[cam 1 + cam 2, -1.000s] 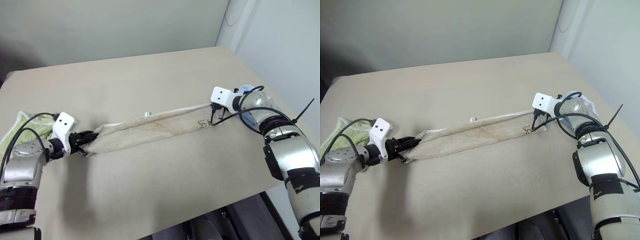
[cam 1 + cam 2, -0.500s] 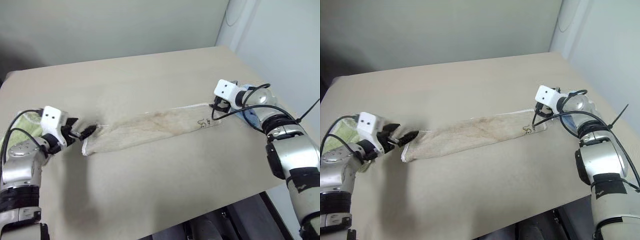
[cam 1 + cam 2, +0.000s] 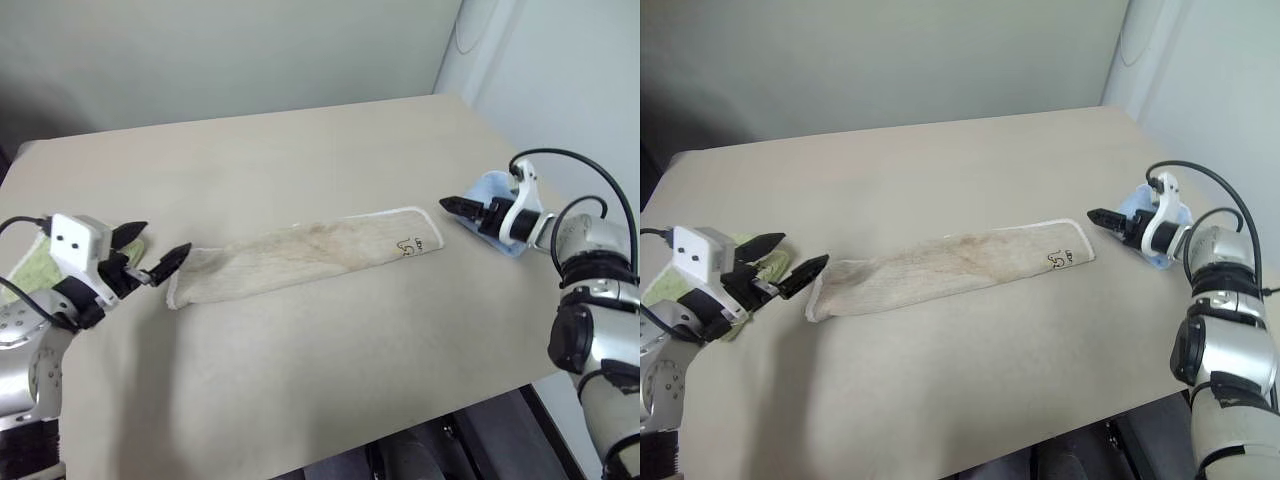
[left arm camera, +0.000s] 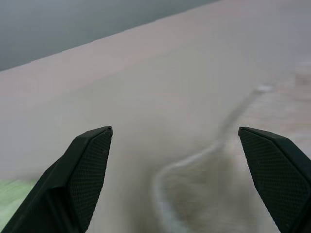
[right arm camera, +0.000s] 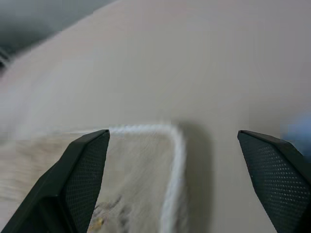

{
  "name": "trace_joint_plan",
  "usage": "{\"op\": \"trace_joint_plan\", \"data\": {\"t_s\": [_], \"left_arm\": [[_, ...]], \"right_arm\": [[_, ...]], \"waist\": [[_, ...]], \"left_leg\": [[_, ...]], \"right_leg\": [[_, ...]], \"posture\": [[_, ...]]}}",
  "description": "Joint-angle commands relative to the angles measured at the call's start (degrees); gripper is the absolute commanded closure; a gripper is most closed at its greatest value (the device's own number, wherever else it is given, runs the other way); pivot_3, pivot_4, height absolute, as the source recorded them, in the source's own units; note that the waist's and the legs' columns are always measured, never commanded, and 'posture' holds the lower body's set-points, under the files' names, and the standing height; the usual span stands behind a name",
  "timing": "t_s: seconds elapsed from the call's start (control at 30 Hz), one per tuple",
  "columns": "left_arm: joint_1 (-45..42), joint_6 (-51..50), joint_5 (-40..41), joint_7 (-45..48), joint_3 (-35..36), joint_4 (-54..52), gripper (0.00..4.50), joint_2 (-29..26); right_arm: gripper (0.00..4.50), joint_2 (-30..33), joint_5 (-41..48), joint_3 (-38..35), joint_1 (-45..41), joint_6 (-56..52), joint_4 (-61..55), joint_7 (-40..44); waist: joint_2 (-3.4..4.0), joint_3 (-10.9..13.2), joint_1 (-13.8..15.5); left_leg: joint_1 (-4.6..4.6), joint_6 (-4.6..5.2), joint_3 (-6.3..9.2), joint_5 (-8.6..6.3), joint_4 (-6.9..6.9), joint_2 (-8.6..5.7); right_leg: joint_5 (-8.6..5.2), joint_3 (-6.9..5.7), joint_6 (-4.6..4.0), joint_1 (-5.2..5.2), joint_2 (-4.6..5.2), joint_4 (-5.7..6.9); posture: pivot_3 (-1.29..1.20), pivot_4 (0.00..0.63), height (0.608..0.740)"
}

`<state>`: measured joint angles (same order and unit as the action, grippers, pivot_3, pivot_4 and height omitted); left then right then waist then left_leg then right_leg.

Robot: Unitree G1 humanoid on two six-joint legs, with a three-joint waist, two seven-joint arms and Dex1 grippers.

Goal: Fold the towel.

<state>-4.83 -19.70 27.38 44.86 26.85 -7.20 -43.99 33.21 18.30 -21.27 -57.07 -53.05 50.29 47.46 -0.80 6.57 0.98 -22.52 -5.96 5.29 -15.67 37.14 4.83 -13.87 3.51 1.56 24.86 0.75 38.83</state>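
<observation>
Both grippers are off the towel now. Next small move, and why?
Probably bring the right gripper back to the towel's marked end and pinch it, ready to carry it over toward the left end. The towel lies flat on the table as a long narrow strip, not yet folded end to end. Both grippers are open and clear of it, the left gripper just off its other end.

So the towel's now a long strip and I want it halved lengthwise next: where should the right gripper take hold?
Probably the towel's right end, at the white-edged corner by the small dark mark. That end lies flat and free on the table, nearest the open right gripper, so come from the right, low along the table, one finger under the edge. The light-blue cloth lies beside it; avoid catching it.
</observation>
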Motion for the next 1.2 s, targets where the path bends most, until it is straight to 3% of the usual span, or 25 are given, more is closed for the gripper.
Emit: {"op": "trace_joint_plan", "data": {"t_s": [0.03,0.23,0.43,1.03,1.13,1.2], "left_arm": [[0.58,3.00,-1.36,3.13,-3.26,-4.21,0.00,-1.38],[0.26,6.48,-5.74,4.89,-9.97,-4.91,0.00,-1.20],[-0.40,7.40,-6.92,4.83,-14.31,-5.94,0.00,0.47],[0.24,6.66,-7.48,2.87,-17.97,-9.03,0.00,2.83],[0.23,6.86,-7.62,2.77,-17.99,-9.04,0.00,2.85],[0.33,6.97,-7.71,2.70,-18.01,-9.06,0.00,2.90]], "right_arm": [[0.03,-1.26,7.09,-8.14,2.90,-14.36,-12.18,-8.49],[0.03,-7.47,12.46,-15.66,9.83,-26.79,-26.60,-18.06],[0.03,-13.24,14.03,-17.91,11.47,-28.59,-28.94,-23.14],[0.03,-18.66,13.25,-13.71,1.93,-4.30,-3.29,-26.04],[0.64,-18.15,13.42,-12.88,1.09,-2.22,-0.95,-25.81],[1.28,-17.52,13.67,-12.77,0.96,-1.39,-0.14,-26.06]], "waist": [[0.00,0.00,-0.15],[0.00,0.00,-0.70],[0.00,0.00,-0.98],[-0.24,-0.16,-1.96],[-0.24,-0.16,-1.90],[-0.24,-0.15,-1.88]], "left_leg": [[0.04,0.00,-0.02,0.00,0.01,0.00],[0.26,0.21,0.07,-0.12,0.04,0.02],[0.39,0.43,0.13,-0.24,0.03,-0.01],[0.67,1.10,0.14,-0.88,0.91,-0.09],[0.66,1.09,0.14,-0.91,0.90,-0.09],[0.66,1.08,0.14,-0.92,0.89,-0.10]], "right_leg": [[0.00,0.02,0.00,0.00,-0.03,0.03],[0.02,0.07,0.03,-0.08,-0.37,0.04],[0.04,-0.05,0.08,-0.06,-0.48,0.02],[0.16,0.05,0.28,-0.28,-0.54,0.03],[0.16,0.08,0.28,-0.26,-0.54,0.03],[0.16,0.08,0.28,-0.25,-0.53,0.03]], "posture": [[0.00,0.150,0.740],[0.00,0.150,0.740],[0.00,0.150,0.740],[0.00,0.150,0.740],[0.00,0.150,0.740],[0.00,0.150,0.740]]}}
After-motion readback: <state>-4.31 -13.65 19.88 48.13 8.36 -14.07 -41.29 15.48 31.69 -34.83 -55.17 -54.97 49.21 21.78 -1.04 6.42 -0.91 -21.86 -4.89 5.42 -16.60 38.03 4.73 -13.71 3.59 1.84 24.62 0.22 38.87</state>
